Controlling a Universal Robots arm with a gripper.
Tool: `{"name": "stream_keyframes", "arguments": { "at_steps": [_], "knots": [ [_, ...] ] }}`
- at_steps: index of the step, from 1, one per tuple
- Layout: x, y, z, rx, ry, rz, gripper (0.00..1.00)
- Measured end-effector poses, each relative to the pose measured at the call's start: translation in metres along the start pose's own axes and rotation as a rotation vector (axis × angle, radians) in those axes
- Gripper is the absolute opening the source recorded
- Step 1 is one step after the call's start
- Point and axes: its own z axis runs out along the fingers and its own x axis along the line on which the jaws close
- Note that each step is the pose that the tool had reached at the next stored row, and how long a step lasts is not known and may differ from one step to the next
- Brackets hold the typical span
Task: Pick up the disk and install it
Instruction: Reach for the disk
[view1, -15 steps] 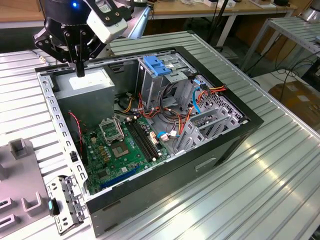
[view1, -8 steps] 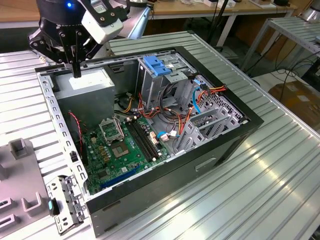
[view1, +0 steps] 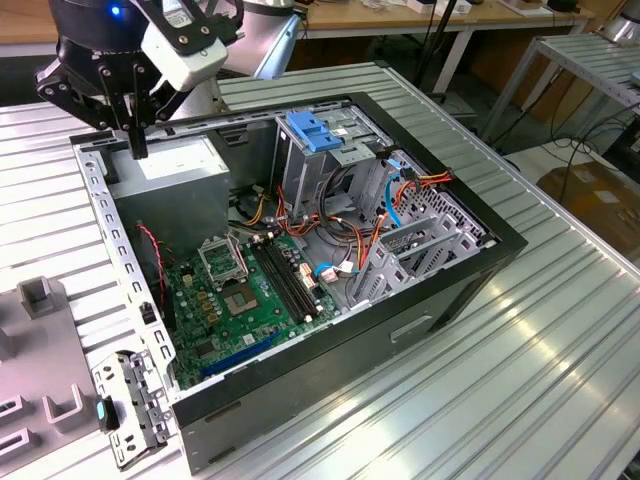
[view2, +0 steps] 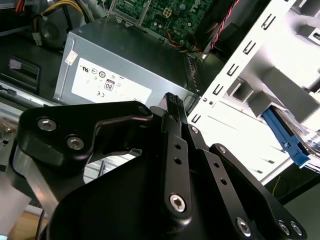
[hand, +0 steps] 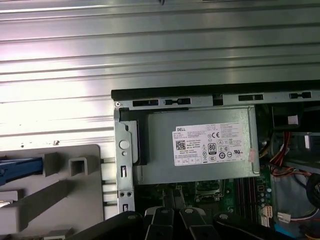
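Gripper hovers above power supply in case.

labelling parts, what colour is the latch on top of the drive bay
Blue. The latch shows best in the exterior view.

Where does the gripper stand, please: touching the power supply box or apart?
Cannot tell: in the exterior view the gripper overlaps the power supply box, hiding any gap.

ribbed metal tabletop under bright glare, wooden workbench behind
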Motion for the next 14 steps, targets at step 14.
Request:
{"name": "stream_keyframes", "arguments": {
  "at_steps": [14],
  "knots": [
    [0.0263, -0.0008, -0.0005, 0.0000, 0.0000, 0.000, 0.11]
  ]
}}
